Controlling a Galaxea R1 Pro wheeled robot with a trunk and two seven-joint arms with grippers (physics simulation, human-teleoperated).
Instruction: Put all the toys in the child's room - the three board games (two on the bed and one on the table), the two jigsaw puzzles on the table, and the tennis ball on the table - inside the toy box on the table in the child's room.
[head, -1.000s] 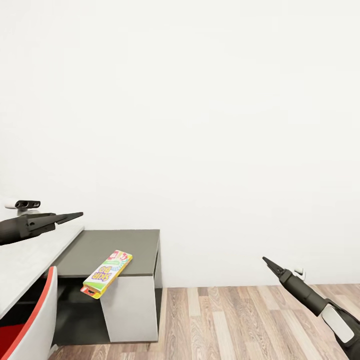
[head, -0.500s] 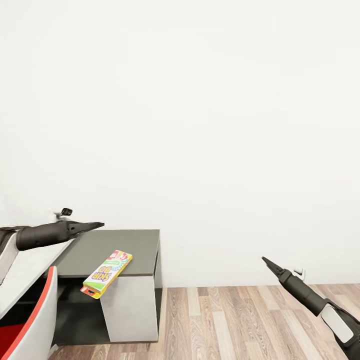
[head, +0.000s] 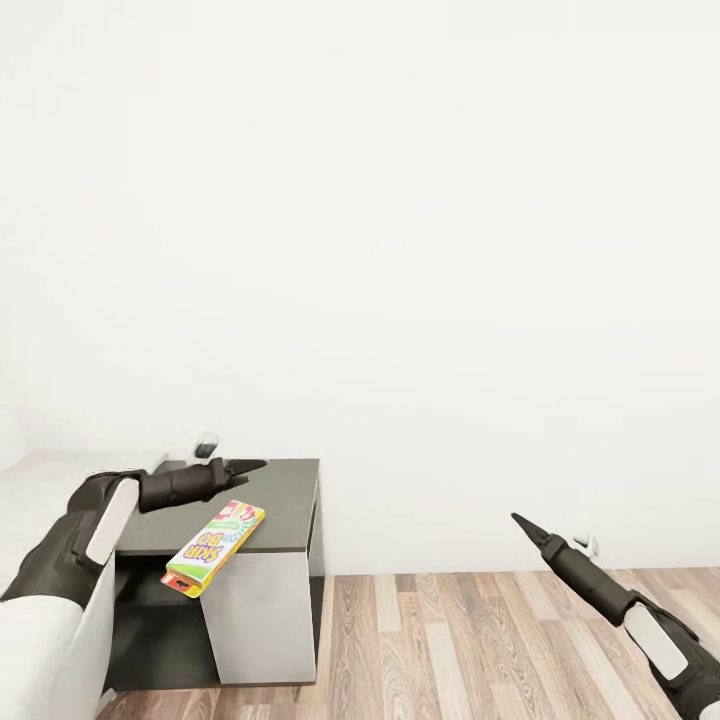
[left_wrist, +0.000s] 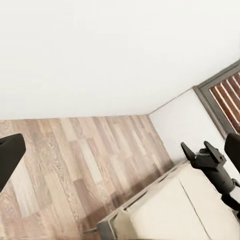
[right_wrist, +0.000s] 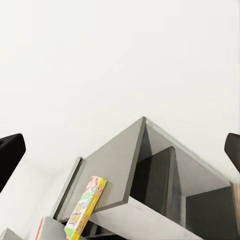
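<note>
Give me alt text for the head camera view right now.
A yellow SKIP-BO board game lies on a dark grey side unit, one end overhanging its front edge. The left gripper hovers just above and behind the game; the right gripper points over wood-plank floor before a white wall.

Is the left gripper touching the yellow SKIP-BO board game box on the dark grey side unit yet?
Apart. Head view shows dark grey unit top between the left gripper and the yellow SKIP-BO board game box.
</note>
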